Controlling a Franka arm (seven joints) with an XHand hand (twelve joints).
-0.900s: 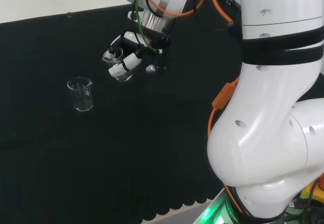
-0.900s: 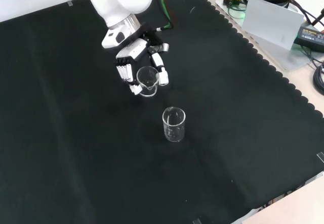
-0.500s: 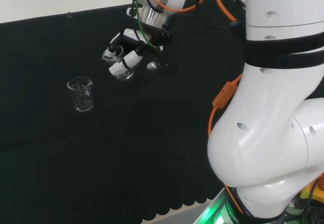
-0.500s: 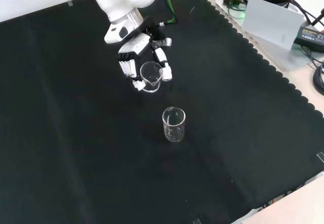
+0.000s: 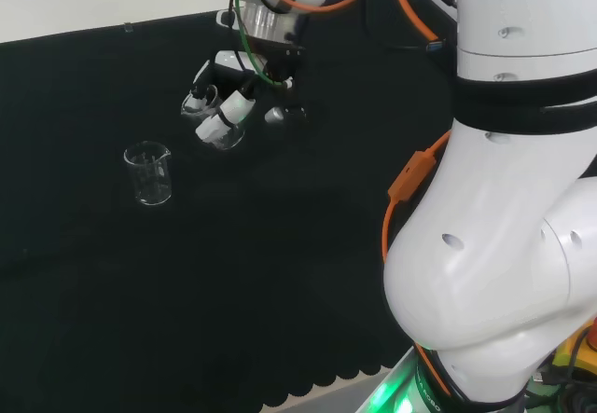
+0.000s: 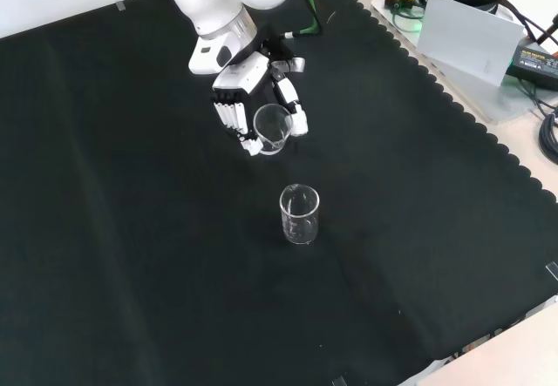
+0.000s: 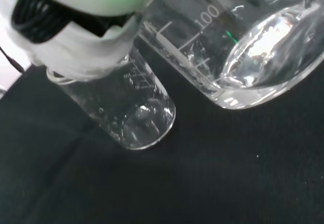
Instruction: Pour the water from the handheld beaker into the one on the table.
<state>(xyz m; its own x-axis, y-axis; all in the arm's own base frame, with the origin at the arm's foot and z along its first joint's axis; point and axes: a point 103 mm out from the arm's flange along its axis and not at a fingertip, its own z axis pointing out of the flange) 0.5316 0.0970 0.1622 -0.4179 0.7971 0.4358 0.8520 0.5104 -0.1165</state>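
Note:
The hand (image 6: 246, 96) hangs above the cloth, shut on a clear glass beaker (image 6: 272, 127) that is tilted, its mouth turned toward the front view's camera. In the head view the hand (image 5: 224, 96) holds that beaker (image 5: 224, 134) up and to the right of the second clear beaker (image 5: 149, 173). This second beaker (image 6: 299, 215) stands upright on the cloth, apart from the hand and nearer the camera in the front view. The wrist view has the held beaker (image 7: 243, 47) close, with printed marks, beside a white finger (image 7: 86, 52), and the standing beaker (image 7: 136, 113) beyond it.
The arm's big white links (image 5: 504, 217) take up the head view's right. Black cloth (image 6: 131, 255) covers the bench, with a scalloped edge (image 6: 453, 107) at the front view's right. Beyond that edge lie boxes and cables (image 6: 475, 29).
The hand with the beaker has shifted right in the front view and left in the head view, and the beaker is tilted further. The standing beaker has not moved.

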